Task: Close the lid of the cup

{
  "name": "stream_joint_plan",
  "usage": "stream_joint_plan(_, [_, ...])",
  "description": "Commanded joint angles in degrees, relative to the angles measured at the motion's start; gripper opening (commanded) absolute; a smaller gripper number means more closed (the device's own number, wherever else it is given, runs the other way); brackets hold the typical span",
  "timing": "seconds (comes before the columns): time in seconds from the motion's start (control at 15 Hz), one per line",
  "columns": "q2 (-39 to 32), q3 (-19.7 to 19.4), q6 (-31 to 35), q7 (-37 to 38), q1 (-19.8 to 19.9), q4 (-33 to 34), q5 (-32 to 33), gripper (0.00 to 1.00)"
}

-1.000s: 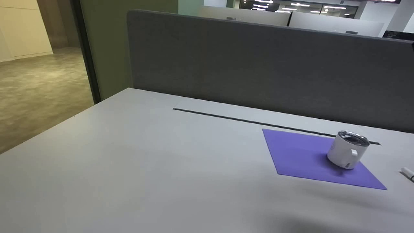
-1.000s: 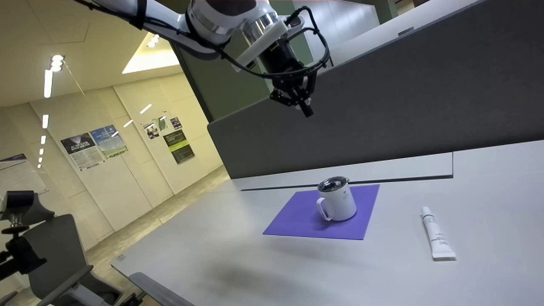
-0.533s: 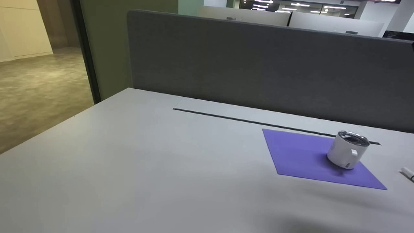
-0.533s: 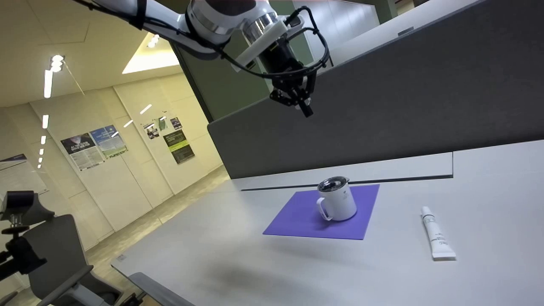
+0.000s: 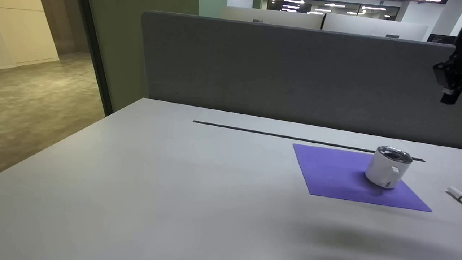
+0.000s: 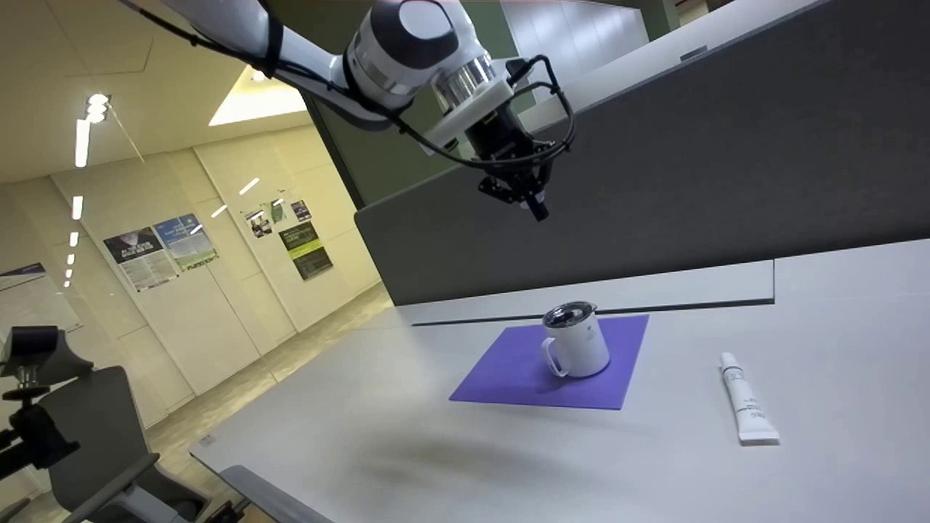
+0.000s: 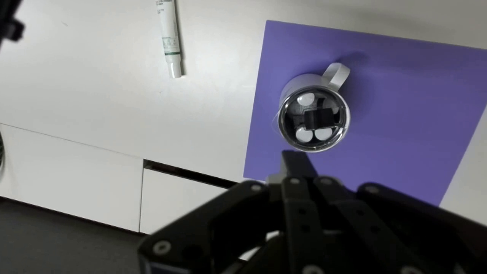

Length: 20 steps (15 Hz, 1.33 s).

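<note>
The white cup (image 5: 383, 174) stands upright on the purple mat, its handle on one side; it also shows in an exterior view (image 6: 581, 350) and in the wrist view (image 7: 300, 81). The lid (image 7: 293, 114) sits in the cup's rim. It looks clear and dark, with a black slider piece near its middle and round white reflections. The lid also shows in both exterior views (image 5: 395, 154) (image 6: 569, 314). My gripper (image 6: 539, 211) hangs well above the cup, apart from it. In the wrist view its fingertips (image 7: 298, 163) are together with nothing visible between them. It shows at an exterior view's right edge (image 5: 449, 97).
The purple mat (image 5: 328, 169) lies on the white table (image 5: 173, 187). A white tube (image 6: 747, 407) lies on the table apart from the mat, also in the wrist view (image 7: 170, 34). A dark grey partition (image 6: 697, 167) stands behind the table. A dark slot (image 7: 182, 173) runs along the table.
The arm and gripper have moved down and slightly right in an exterior view, and the gripper has come into sight at another view's right edge. The cup, lid and mat have not moved.
</note>
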State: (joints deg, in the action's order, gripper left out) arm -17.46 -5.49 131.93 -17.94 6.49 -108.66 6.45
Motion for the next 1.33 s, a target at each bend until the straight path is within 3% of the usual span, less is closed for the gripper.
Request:
stream_joint_plan(0.0, [-5.49,1.13,3.38,1.88,0.18,3.27,-0.68,0.00])
stream_joint_plan(0.53, [-13.12,1.19,7.11,6.18,-1.23,5.01,0.35,0.00])
stream_joint_plan(1.27, [-17.94,0.31,8.88,9.57,-2.11,5.99,1.64,0.00])
